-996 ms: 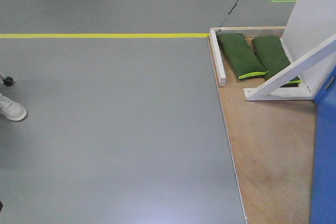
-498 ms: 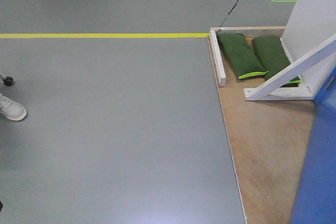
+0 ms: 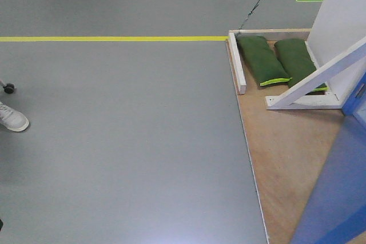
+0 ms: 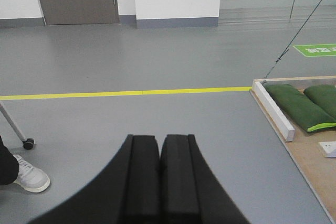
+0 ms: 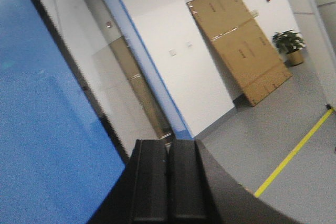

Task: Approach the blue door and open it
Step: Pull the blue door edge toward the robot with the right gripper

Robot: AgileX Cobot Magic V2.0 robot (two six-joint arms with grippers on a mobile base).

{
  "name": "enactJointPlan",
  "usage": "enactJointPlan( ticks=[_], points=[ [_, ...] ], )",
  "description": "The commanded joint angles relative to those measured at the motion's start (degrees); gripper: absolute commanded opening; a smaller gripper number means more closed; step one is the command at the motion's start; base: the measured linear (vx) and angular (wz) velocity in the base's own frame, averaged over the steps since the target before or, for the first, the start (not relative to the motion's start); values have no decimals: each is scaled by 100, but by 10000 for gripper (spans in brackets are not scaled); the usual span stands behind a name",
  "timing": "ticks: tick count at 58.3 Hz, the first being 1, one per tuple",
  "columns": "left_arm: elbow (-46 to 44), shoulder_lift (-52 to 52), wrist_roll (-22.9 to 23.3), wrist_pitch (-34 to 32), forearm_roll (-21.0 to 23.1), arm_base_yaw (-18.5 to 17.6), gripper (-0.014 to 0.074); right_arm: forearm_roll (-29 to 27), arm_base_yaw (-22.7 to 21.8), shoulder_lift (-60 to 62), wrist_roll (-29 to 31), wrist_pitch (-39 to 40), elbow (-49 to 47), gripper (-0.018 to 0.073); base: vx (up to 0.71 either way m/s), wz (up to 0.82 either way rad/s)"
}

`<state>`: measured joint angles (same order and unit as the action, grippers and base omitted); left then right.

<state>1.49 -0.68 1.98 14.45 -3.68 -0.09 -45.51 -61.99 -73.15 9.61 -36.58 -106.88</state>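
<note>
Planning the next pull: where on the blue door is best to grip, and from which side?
No handle shows. The blue door shows a flat glossy face; its thin dark edge is probably the only hold, straddled from the open side once the shut right gripper opens.

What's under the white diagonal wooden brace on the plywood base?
A dark green sandbag lies under the white diagonal wooden brace; its near end is partly hidden by it. A second green sandbag beside it is uncovered. Both rest on the plywood base.
</note>
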Motion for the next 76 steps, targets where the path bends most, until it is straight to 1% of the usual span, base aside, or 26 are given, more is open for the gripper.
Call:
enactJointPlan(
  ticks=[1,12,17,28,39,43,44,45,71,76],
  points=[
    [-152,-66,20,-476,42,-36,73,-360,335,222,100,55,-208,12,0,0],
    [-152,-66,20,-476,42,-36,73,-382,969,239,100,-213,-208,12,0,0],
    [-152,-66,20,-476,42,-36,73,-386,1188,239,100,-229,-208,12,0,0],
    [-152,-66,20,-476,42,-36,73,-431,1860,239,100,-486,-208,12,0,0],
    [-152,-66,20,-476,42,-36,73,-559,2718,190,100,-574,-208,12,0,0],
    [-152,-66,20,-476,42,-36,73,-573,2967,174,100,-568,-208,12,0,0],
    [-152,-66,20,-476,42,-36,73,-573,3294,128,100,-569,-208,12,0,0],
    [-152,-66,20,-476,42,-36,73,-573,3368,115,100,-563,-208,12,0,0],
    [-152,-66,20,-476,42,-36,73,-556,4478,-434,100,-387,-208,12,0,0],
    [-152,-66,20,-476,42,-36,73,-533,4712,-577,100,-243,-208,12,0,0]
  ],
)
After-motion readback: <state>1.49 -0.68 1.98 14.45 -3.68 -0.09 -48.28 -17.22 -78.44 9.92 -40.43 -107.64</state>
